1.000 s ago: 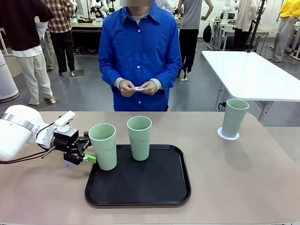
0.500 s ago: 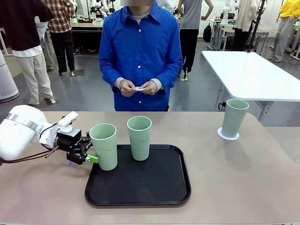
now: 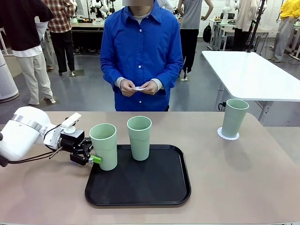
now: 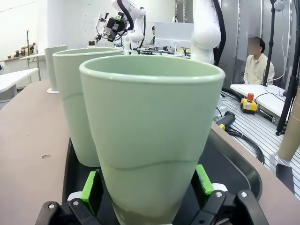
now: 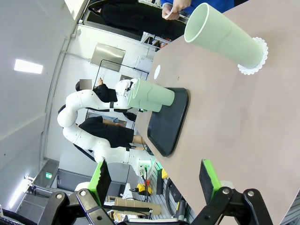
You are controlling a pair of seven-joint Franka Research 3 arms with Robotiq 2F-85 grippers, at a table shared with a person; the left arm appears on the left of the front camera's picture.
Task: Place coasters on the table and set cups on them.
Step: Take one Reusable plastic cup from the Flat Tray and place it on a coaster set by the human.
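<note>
Pads (image 4: 90, 185) flank cup (image 4: 150, 131) base, left wrist view.

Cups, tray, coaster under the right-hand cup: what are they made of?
Cups: probably plastic, pale mint, satin finish; thin even wall with a moulded ridge round the middle.
Tray: likely plastic, black, matte with a faint sheen; rounded corners and a raised rim.
Coaster: looks like paper, white; thin and flat with a scalloped lacy edge.

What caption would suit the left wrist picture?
Open left gripper straddles a tall mint-green plastic cup standing on a black tray.
</note>
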